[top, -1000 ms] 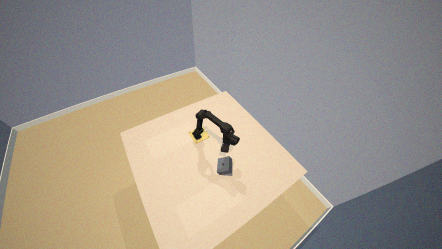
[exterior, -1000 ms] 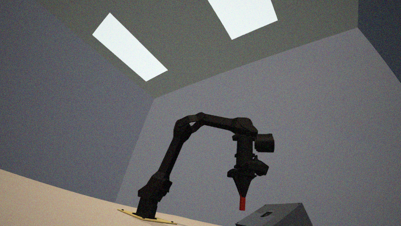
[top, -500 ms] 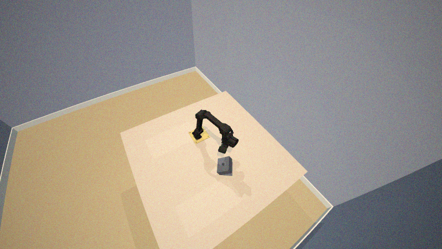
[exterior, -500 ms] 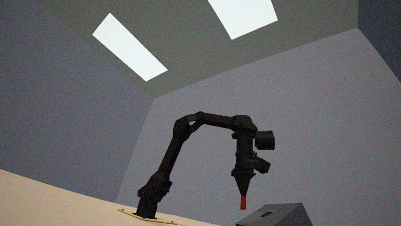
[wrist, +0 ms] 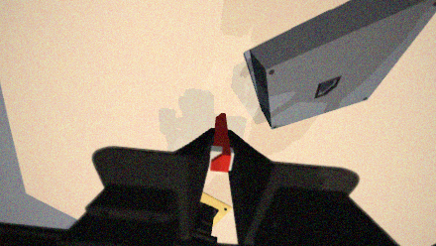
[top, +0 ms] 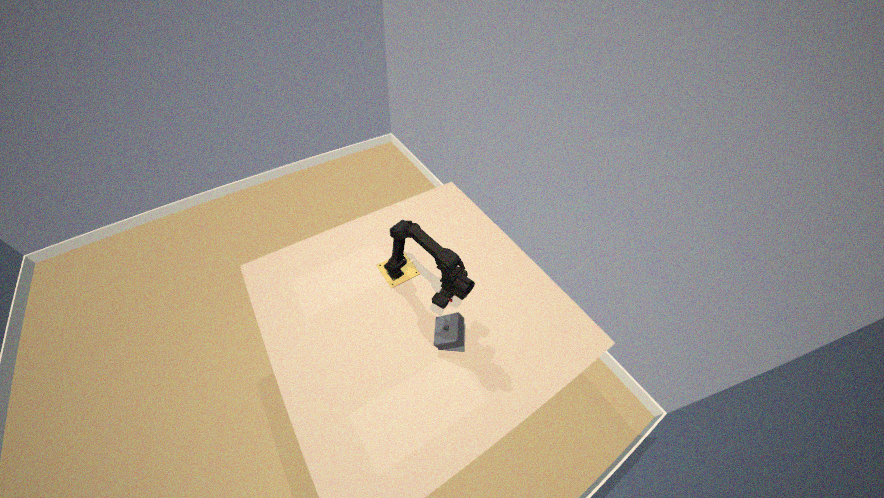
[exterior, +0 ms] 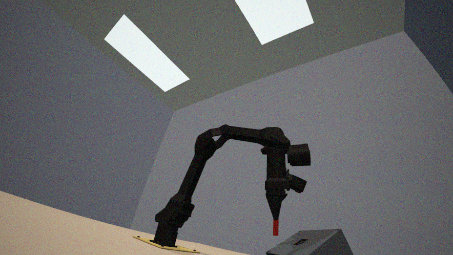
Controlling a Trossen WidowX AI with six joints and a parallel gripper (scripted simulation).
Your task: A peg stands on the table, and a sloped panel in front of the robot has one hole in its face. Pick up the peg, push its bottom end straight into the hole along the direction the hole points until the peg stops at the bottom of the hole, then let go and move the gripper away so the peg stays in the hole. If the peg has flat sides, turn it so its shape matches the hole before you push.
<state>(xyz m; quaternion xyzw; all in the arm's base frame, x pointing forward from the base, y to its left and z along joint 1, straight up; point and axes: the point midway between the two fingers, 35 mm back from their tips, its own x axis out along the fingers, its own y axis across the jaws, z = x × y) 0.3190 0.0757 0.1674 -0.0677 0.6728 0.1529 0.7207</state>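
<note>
With the red peg clamped in the hand, held upright beside the sloped panel, alignment seems in hand; next calls for tilting and turning it to match the hole.

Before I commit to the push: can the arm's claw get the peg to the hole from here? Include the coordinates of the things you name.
Probably yes: the claw (exterior: 275, 218) (wrist: 220, 133) grips the red peg (exterior: 275, 228) (wrist: 222, 133), with nothing visible between it and the hole (exterior: 301, 241) (wrist: 328, 87).

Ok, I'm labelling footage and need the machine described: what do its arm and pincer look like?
The arm is matte black, with chunky joints and slimmer links. The pincer is also black, its two fingers tapering to narrow tips. No cable is discernible.
</note>
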